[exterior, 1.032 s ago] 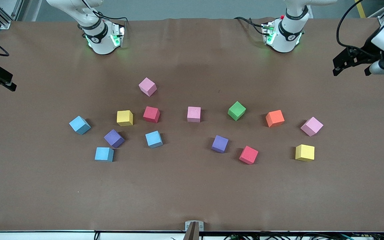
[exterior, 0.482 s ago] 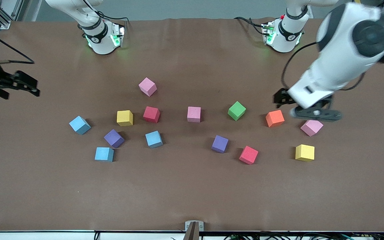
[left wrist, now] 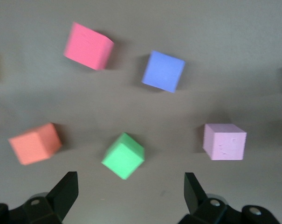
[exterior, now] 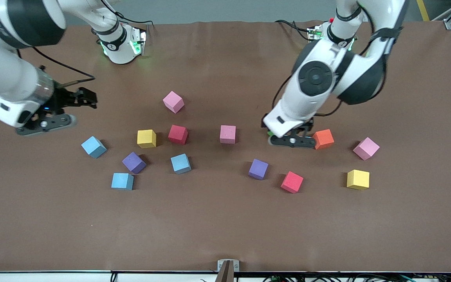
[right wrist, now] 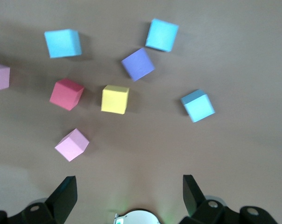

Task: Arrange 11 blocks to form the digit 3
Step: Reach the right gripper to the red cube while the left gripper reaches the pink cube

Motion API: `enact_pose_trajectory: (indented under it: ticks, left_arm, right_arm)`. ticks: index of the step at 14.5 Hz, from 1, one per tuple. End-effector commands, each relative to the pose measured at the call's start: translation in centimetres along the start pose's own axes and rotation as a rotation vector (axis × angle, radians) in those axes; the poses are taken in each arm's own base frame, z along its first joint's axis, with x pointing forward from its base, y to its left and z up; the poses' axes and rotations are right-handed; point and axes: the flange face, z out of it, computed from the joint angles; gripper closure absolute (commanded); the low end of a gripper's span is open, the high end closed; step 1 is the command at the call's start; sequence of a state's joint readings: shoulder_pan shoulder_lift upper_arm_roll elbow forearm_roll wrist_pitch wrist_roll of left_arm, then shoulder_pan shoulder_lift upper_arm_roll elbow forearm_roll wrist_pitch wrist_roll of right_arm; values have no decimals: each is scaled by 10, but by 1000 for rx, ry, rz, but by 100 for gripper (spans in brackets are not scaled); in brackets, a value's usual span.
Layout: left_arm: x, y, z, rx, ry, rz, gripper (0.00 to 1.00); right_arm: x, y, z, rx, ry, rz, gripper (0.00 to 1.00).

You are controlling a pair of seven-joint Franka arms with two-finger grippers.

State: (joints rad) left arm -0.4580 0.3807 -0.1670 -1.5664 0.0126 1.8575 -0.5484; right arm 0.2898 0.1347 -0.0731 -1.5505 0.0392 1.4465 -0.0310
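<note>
Both grippers are seen with jaws spread wide and nothing held between them. The left gripper is hung over the green block, which in the front view is almost wholly hidden under the left arm's hand, only a sliver of green being seen beside the orange block. The right gripper is held over bare table toward the right arm's end, near the pale pink block and the base of its own arm. Fourteen blocks are scattered loose across the middle of the table, most of them well apart from one another and all well clear of every edge; no figure is formed, so no long axis or heading can be told. They are small matte cubes of one size, most of them turned at odd angles to the table's edges. Toward the right arm's end are found a yellow block, a red block, a purple block and three light blue blocks. Near the middle a pink block is set squarely. Toward the left arm's end are seen a second purple block, a second red block, a second yellow block and a third pink block.
</note>
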Motion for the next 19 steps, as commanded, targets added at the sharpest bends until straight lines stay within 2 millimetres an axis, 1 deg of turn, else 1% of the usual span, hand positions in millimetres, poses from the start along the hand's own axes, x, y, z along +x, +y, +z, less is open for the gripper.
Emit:
enact_pose_trajectory:
  ticks: [1,2,4,5,6,8,9,10,11,13,14,15,18,19]
  left_arm:
    - [-2,40,32,-2,5,-95,0]
    - [-2,50,46,-1,10,-125,0]
    - [-11,80,73,-13,15,-154,0]
    - [-13,89,84,-23,22,-172,0]
    - [-17,100,96,-27,19,-191,0]
    - [-23,116,125,-27,13,-186,0]
    - [-26,124,135,-34,18,-175,0]
    - [-24,127,145,-44,23,-173,0]
    - [-24,130,150,-54,31,-170,0]
    - [-34,143,167,-49,21,-153,0]
    - [-37,146,177,-48,18,-161,0]
    - [-39,146,181,-47,18,-167,0]
    - [-51,157,203,-49,19,-157,0]
    - [-51,157,209,-52,20,-165,0]
  right_arm:
    - [-3,-12,53,48,-22,86,0]
    - [-5,-19,66,47,-17,89,0]
    - [-10,-37,89,42,1,106,0]
    - [-11,-46,101,38,9,132,0]
    - [-12,-63,113,32,19,141,0]
    - [-10,-82,136,29,52,162,0]
    - [-7,-90,145,30,81,159,0]
    - [-5,-94,154,32,106,152,0]
    - [-3,-99,160,35,136,144,0]
    - [6,-112,178,33,161,145,0]
    - [12,-123,189,34,175,163,0]
    - [18,-132,201,32,185,171,0]
    - [29,-153,227,35,213,207,0]
    - [32,-157,235,35,220,216,0]
